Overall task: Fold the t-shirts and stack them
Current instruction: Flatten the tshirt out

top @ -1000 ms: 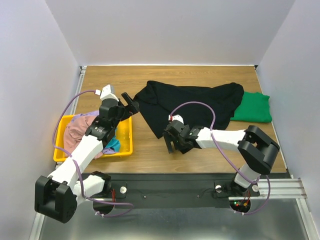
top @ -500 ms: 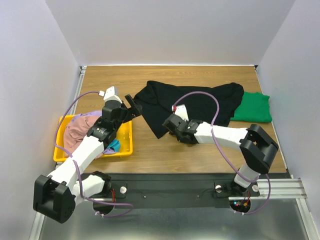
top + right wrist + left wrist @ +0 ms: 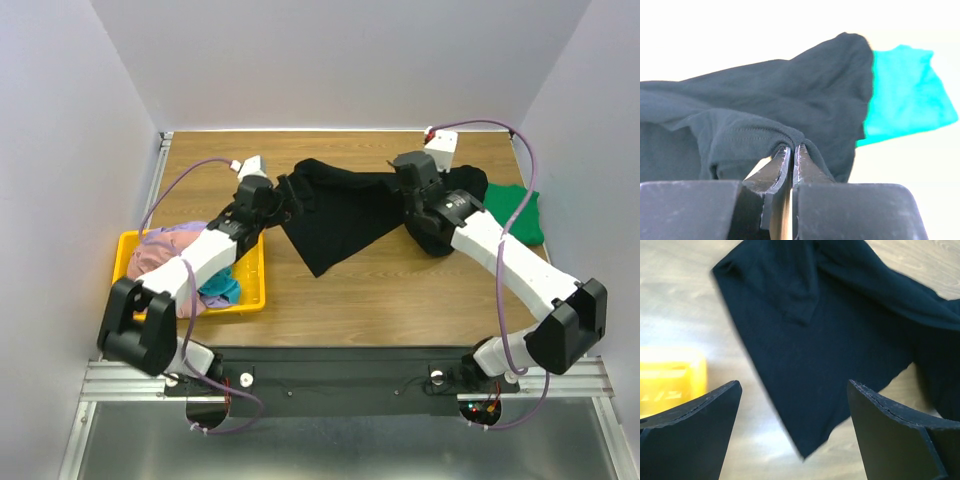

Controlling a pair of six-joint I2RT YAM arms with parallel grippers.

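Yellow bin (image 3: 256, 286) holds pink tee (image 3: 158, 258); right hand (image 3: 791, 148) pinches black tee (image 3: 340, 222), left hand (image 3: 793, 388) spread.

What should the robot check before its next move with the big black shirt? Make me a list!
1. Right fingers pinching the black t-shirt: ok, shut on a fold.
2. Left fingers gripping it too: not ok, open over the cloth.
3. Black t-shirt lying flat: not ok, rumpled.
4. Green t-shirt free of the black one: cannot tell, their edges meet out of sight.
5. Yellow bin apart from the black t-shirt: ok.
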